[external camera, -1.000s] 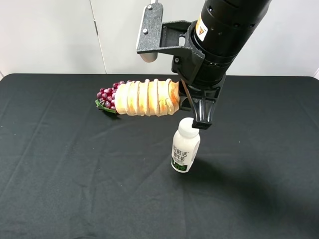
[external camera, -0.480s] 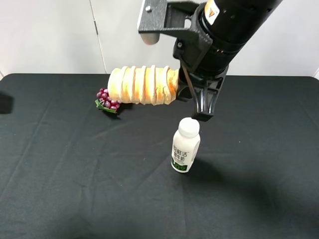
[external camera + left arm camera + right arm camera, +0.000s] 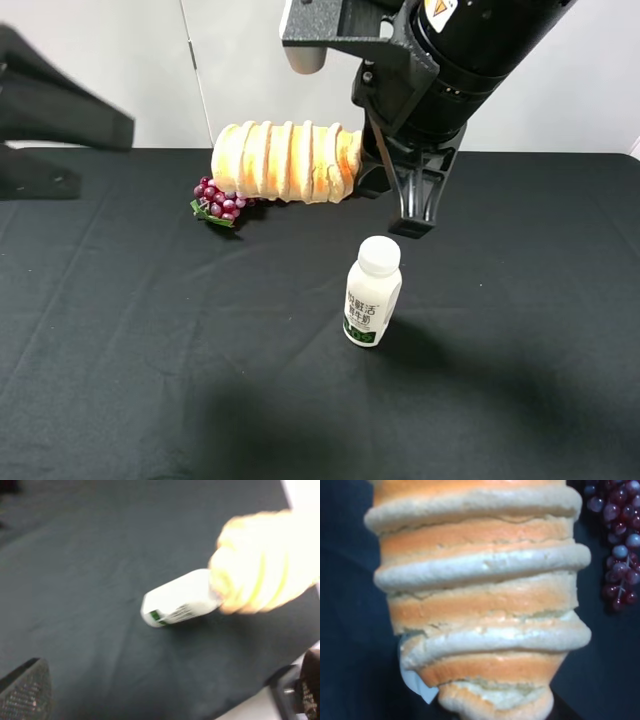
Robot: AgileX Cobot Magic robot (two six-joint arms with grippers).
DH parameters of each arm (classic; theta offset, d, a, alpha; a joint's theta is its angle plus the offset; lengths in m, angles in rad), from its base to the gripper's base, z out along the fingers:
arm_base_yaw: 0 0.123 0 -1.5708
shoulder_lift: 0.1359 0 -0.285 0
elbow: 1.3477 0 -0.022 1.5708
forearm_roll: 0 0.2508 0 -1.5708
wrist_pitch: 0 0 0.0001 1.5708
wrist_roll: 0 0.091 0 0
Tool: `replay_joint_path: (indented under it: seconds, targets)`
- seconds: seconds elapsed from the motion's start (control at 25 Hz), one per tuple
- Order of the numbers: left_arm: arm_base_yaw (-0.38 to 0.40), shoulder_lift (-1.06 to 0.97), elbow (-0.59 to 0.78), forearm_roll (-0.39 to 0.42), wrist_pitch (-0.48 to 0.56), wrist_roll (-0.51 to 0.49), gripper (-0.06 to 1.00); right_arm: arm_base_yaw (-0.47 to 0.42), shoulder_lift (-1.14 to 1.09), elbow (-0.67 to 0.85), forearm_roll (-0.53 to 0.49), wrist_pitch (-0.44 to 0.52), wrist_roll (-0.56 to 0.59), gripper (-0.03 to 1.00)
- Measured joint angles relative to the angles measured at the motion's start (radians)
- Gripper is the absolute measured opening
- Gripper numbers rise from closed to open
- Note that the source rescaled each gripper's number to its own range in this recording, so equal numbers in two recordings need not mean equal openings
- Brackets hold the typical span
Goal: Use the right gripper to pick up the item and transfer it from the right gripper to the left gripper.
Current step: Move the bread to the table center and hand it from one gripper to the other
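The item, a golden-tan spiral bread roll [image 3: 285, 162], hangs level in the air above the table, with my right gripper [image 3: 368, 180] shut on its right end. It fills the right wrist view [image 3: 480, 600], where the jaws themselves are hidden. My left gripper [image 3: 55, 115] is a blurred black shape at the far left, well apart from the roll. In the blurred left wrist view it stands open [image 3: 165, 687], with one fingertip [image 3: 27, 687] at each lower corner and nothing between them. The roll [image 3: 265, 565] shows ahead of it.
A white milk bottle [image 3: 372, 292] stands upright on the black table [image 3: 150, 350], just below the right gripper. A red grape bunch [image 3: 218, 200] lies under the roll's left end. The bottle [image 3: 180, 600] and the grapes [image 3: 617, 545] also show in the wrist views.
The right gripper has lifted the roll slightly higher. The left arm has come into view from the left edge.
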Motion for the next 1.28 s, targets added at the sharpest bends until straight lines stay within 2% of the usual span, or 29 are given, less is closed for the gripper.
replay_joint_path:
  seconds: [0.36,0.44,0.48,0.52,0.72,0.88,1.0,1.12,1.28]
  targets:
    - [-0.021,0.109,0.0,-0.215,-0.007,0.133,0.99,0.0,-0.015,0.0,0.055,-0.005,0.0,0.02]
    - [-0.057,0.133,0.0,-0.251,-0.007,0.149,0.99,0.0,-0.027,0.0,0.062,-0.009,0.0,0.02]
    - [-0.101,0.162,0.0,-0.274,-0.02,0.156,0.99,0.0,-0.032,0.0,0.067,-0.009,0.0,0.01]
    - [-0.101,0.162,0.0,-0.274,-0.02,0.156,0.99,0.0,-0.035,0.0,0.07,-0.009,0.0,0.0]
    - [-0.212,0.211,0.0,-0.365,-0.105,0.203,0.99,0.0,-0.035,0.0,0.109,-0.009,-0.003,0.0]
    - [-0.255,0.237,0.0,-0.464,-0.156,0.261,0.99,0.0,-0.038,0.0,0.138,-0.01,-0.012,0.0]
    - [-0.257,0.255,0.0,-0.525,-0.157,0.302,0.98,0.0,-0.059,0.0,0.159,-0.023,-0.026,0.0]
    - [-0.258,0.273,0.0,-0.566,-0.152,0.328,0.94,0.0,-0.079,0.0,0.163,-0.023,-0.031,0.0]
    - [-0.258,0.282,0.0,-0.578,-0.101,0.337,0.79,0.0,-0.083,0.0,0.164,-0.023,-0.033,0.0]
